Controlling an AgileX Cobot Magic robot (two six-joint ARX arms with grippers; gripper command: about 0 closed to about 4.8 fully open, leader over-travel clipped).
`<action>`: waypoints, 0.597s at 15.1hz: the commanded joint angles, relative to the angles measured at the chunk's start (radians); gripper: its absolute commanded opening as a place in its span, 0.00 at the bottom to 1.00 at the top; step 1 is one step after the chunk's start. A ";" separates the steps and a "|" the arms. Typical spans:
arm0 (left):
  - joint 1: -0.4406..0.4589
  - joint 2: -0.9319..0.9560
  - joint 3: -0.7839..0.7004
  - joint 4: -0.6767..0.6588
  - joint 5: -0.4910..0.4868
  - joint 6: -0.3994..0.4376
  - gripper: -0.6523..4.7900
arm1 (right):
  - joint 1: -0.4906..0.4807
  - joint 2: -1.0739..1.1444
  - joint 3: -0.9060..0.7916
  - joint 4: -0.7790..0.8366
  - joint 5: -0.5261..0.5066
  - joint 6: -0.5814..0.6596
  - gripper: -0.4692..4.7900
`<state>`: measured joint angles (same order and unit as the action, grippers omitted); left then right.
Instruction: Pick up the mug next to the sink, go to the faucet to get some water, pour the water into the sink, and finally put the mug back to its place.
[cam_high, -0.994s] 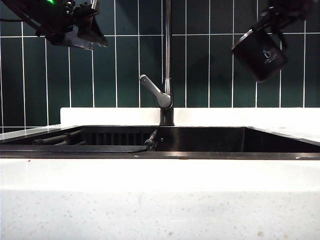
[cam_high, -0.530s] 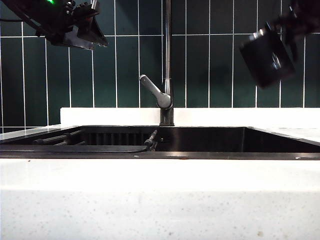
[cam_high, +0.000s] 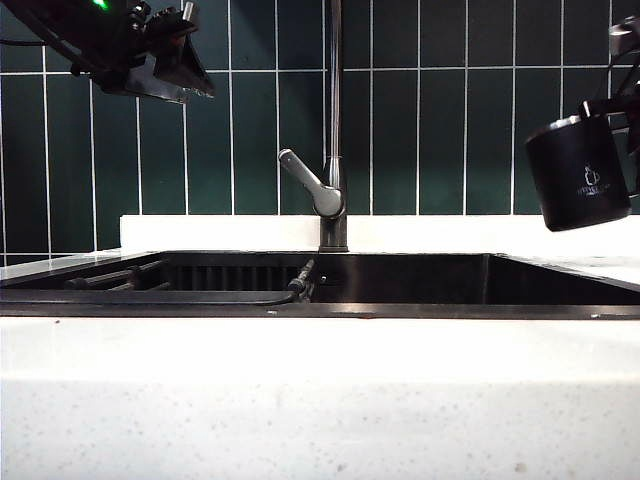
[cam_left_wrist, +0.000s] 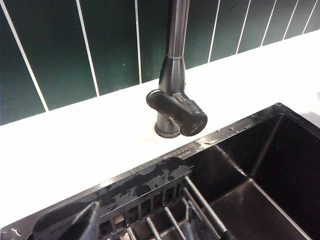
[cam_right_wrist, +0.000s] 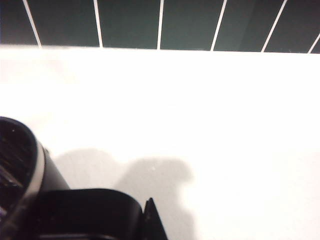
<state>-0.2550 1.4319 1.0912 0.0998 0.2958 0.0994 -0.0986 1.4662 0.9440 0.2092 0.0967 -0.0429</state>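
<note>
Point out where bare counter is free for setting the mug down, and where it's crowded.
The white counter under the right tool, between the tiled wall and the sink, lies bare beneath the held mug. The front ledge is bare too. Crowded: around the faucet and lever, and the rack under the open left tool.

Dark green tiled wall, white grout

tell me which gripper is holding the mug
The right gripper, at the right edge of the exterior view, holds the black mug by its handle side, above the counter. The left gripper hangs open and empty at upper left.
</note>
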 joint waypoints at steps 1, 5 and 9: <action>-0.002 -0.005 0.002 0.006 0.008 -0.002 0.51 | -0.008 -0.002 -0.013 0.109 -0.051 0.044 0.09; -0.021 -0.005 0.002 0.008 0.020 0.002 0.51 | -0.009 0.026 -0.013 0.157 -0.059 0.051 0.09; -0.029 -0.005 0.002 0.014 0.019 0.002 0.51 | -0.008 0.063 -0.014 0.154 -0.070 0.051 0.09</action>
<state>-0.2829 1.4323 1.0916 0.1005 0.3107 0.1001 -0.1074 1.5318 0.9260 0.3313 0.0402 0.0002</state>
